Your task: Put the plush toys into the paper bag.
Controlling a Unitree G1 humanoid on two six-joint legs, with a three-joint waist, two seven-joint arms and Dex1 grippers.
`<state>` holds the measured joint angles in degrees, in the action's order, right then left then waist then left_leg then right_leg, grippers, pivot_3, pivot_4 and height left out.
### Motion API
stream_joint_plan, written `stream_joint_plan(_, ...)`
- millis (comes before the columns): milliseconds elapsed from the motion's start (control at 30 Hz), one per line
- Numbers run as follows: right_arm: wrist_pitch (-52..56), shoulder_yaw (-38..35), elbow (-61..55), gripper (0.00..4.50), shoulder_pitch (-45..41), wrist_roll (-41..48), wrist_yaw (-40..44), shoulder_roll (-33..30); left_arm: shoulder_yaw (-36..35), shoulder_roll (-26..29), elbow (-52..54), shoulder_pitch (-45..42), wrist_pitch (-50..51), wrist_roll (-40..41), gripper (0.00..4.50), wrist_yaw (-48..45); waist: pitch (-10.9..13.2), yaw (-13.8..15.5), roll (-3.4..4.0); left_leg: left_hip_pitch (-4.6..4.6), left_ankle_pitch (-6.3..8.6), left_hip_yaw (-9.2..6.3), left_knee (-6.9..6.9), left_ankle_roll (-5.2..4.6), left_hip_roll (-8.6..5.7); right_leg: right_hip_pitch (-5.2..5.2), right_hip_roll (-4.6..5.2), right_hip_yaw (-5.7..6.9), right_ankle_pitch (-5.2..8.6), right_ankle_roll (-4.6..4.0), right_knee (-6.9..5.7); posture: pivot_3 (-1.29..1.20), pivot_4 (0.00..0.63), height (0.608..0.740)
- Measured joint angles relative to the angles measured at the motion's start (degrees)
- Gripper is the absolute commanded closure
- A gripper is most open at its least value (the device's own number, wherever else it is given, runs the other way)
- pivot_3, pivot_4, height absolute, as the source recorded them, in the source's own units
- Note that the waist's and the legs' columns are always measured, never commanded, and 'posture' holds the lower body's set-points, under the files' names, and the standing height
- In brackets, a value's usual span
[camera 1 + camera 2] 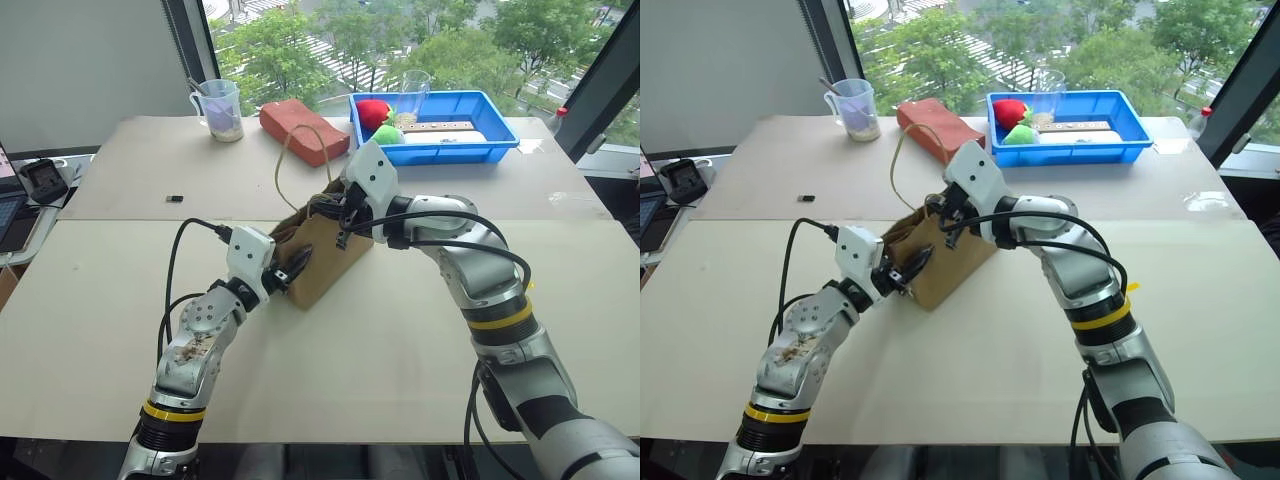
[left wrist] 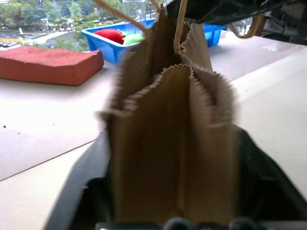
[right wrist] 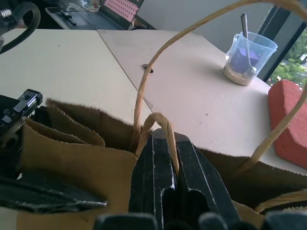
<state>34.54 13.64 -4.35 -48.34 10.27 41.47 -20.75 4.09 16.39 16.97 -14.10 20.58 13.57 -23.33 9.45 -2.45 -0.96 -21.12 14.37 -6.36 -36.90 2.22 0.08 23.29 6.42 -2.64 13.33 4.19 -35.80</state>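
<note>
The brown paper bag (image 1: 325, 262) stands tilted in the middle of the table, its top rim toward my right gripper. My right gripper (image 3: 165, 143) is shut on the bag's pale cord handle (image 3: 156, 120) at the rim, and a second cord loop (image 1: 290, 160) arcs up behind it. At the bag's near left side, my left gripper (image 1: 300, 265) has its fingers closing on the folded side edge (image 2: 172, 143). The plush toys are in the blue bin.
Behind the bag lies a reddish-brown brick-shaped block (image 1: 305, 130). A blue bin (image 1: 480, 148) at the back right holds a red toy (image 1: 373, 112) and a green toy (image 1: 388, 134). A plastic cup (image 1: 220, 110) stands back left. A small black bit (image 1: 174, 198) lies left.
</note>
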Motion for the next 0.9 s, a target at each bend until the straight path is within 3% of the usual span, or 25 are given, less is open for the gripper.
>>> stream_joint_plan(67, 0.05, 0.00, -0.12, 4.50, 0.00, 0.00, -0.05, 0.00, 0.02, 0.00, 0.00, 0.00, -0.28, -0.03, 4.20, -0.21, 0.00, 0.00, 0.00, 0.00, 0.00, 0.00, 0.00, 0.00, 0.00, 0.00, 0.00, 0.00, 0.00, 0.00, 0.00, 0.00, 0.150, 0.740)
stream_joint_plan(100, 0.06, 0.00, -0.19, 4.50, 0.00, 0.00, -0.09, 0.00, 0.02, 0.00, 0.00, 0.00, -0.29, -0.04, 4.47, -0.27, 0.00, 0.00, 0.00, 0.00, 0.00, 0.00, 0.00, 0.00, 0.00, 0.00, 0.00, 0.00, 0.00, 0.00, 0.00, 0.00, 0.150, 0.740)
stream_joint_plan(367, 0.08, 0.00, -0.35, 4.50, 0.00, 0.02, -0.23, -0.03, -0.51, -0.19, 0.06, -0.14, 0.81, 0.20, 4.47, -0.30, 0.00, 0.09, 0.00, 0.00, 0.00, 0.00, 0.00, 0.00, 0.00, 0.00, 0.00, 0.00, 0.00, 0.00, 0.00, 0.00, 0.150, 0.740)
stream_joint_plan(600, 1.87, -0.72, -1.07, 2.18, -0.21, 2.33, 2.57, -0.99, -1.21, 1.05, -1.08, -2.44, 2.10, 0.55, 4.50, -2.29, 0.00, 0.09, 0.00, 0.00, 0.00, 0.00, 0.00, 0.00, 0.00, 0.00, 0.00, 0.01, 0.00, 0.00, 0.00, 0.00, 0.150, 0.740)
stream_joint_plan(800, 5.40, -3.60, -5.80, 0.14, -2.15, 6.94, 6.74, -5.34, -3.01, 2.39, -4.72, -5.41, 2.14, 2.15, 4.50, -4.49, 0.00, 0.21, 0.00, -0.03, 0.00, -0.01, 0.00, 0.00, 0.00, 0.00, 0.00, 0.04, 0.00, 0.00, 0.02, 0.00, 0.150, 0.740)
stream_joint_plan(900, 9.66, -7.50, -8.98, 0.06, -2.68, 12.60, 9.35, -8.66, -3.55, 3.75, -7.22, -7.55, 2.25, 4.26, 4.50, -7.79, 0.01, 0.43, -0.01, -0.06, 0.00, -0.01, 0.00, 0.00, 0.00, -0.01, 0.01, 0.04, 0.00, 0.01, 0.03, 0.00, 0.150, 0.740)
